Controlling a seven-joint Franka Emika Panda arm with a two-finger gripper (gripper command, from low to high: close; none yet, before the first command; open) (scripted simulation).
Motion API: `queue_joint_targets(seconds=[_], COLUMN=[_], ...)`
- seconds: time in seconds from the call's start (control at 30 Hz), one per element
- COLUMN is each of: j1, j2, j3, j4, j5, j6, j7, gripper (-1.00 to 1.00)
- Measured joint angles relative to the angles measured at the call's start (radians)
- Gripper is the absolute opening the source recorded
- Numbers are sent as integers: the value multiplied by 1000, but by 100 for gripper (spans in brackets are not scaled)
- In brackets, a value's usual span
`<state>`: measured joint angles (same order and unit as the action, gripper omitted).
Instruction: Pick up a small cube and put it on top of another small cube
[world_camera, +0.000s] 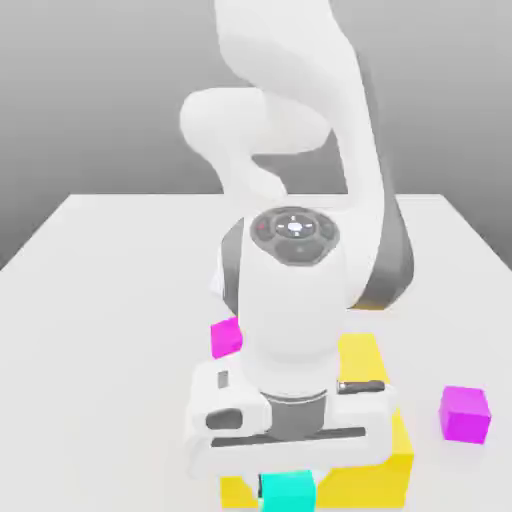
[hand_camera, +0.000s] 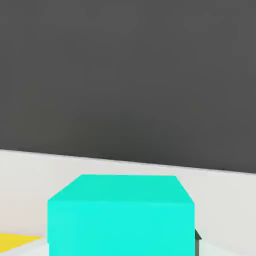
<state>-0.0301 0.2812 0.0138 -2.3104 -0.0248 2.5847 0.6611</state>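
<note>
Turquoise cube (world_camera: 288, 492): you see it at the near edge of the exterior view, directly under the hand, in front of the yellow block (world_camera: 375, 440); it fills the bottom middle of the hand view (hand_camera: 120, 215).
Gripper (world_camera: 288, 470): it grasps the turquoise cube.
Magenta cube (world_camera: 226, 336): farther back, partly hidden behind the arm.
Violet cube (world_camera: 465, 412): well apart, on the exterior view's right.
Table (world_camera: 100, 300): white.

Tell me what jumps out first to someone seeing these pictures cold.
The big white arm fills the middle of the exterior view, its hand low over a yellow block. Under the hand sits the turquoise cube, which fills the bottom middle of the hand view. A magenta cube peeks out behind the arm, a purple cube at the exterior view's right.
</note>
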Motion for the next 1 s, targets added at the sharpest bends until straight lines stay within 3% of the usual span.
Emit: queue_joint_targets(seconds=[0.2, 0.73, 0.93, 0.97, 1.0], j1=[-93, -96, -94, -95, -95], j2=[-209, -788, -684, -661, -661], j3=[-38, 21, 47, 49, 49], j4=[-72, -508, -596, -605, -605], j5=[43, 68, 70, 70, 70], j6=[-128, -282, -82, -49, -49], j7=[-227, -107, -77, -77, -77], gripper=[-100, -100, -100, 100, 100])
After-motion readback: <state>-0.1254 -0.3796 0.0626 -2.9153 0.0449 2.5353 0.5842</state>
